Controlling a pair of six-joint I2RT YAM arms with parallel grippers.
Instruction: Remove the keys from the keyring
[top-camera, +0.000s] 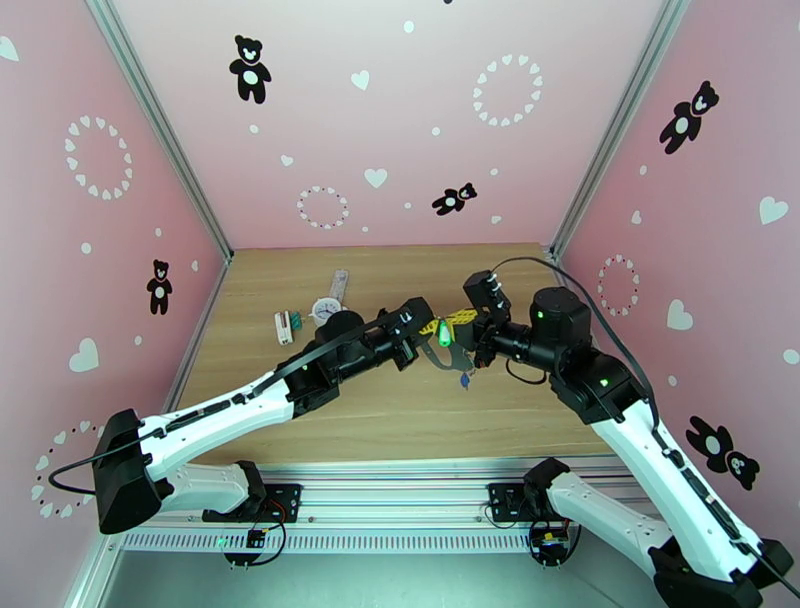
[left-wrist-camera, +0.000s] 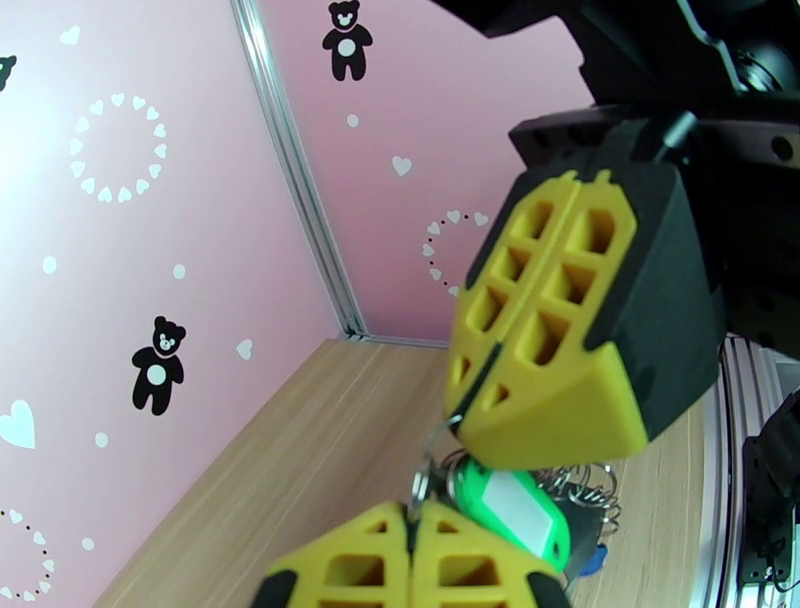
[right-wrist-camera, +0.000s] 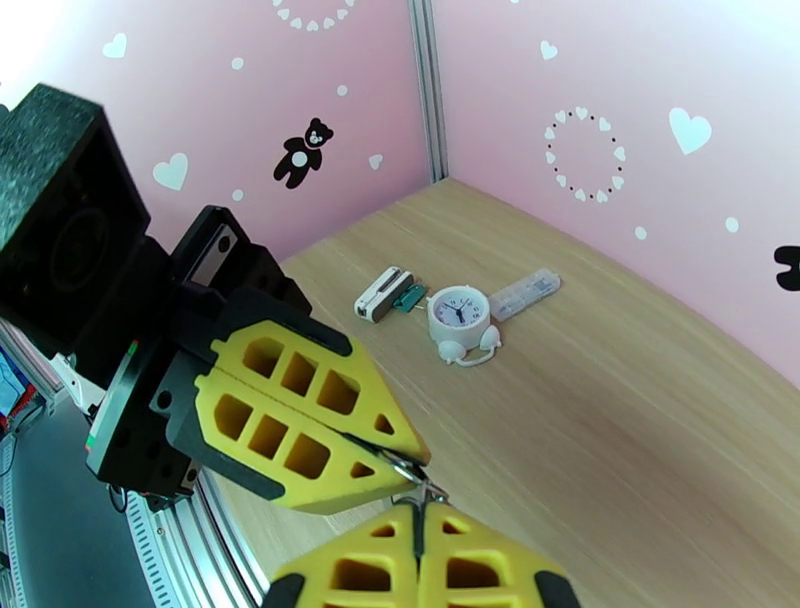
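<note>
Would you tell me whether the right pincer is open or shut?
Shut: the right pincer has its fingers pressed together on the keyring.

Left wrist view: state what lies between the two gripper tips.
In that view, a thin silvery ring of the keyring spans the gap between left gripper and right gripper, both shut on it; the green key sits beside.

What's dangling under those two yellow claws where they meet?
Below the shut left gripper and right gripper hangs the keyring with the green key. The blue key peeks out lowest. The bit of ring pinched inside the grippers is covered.
</note>
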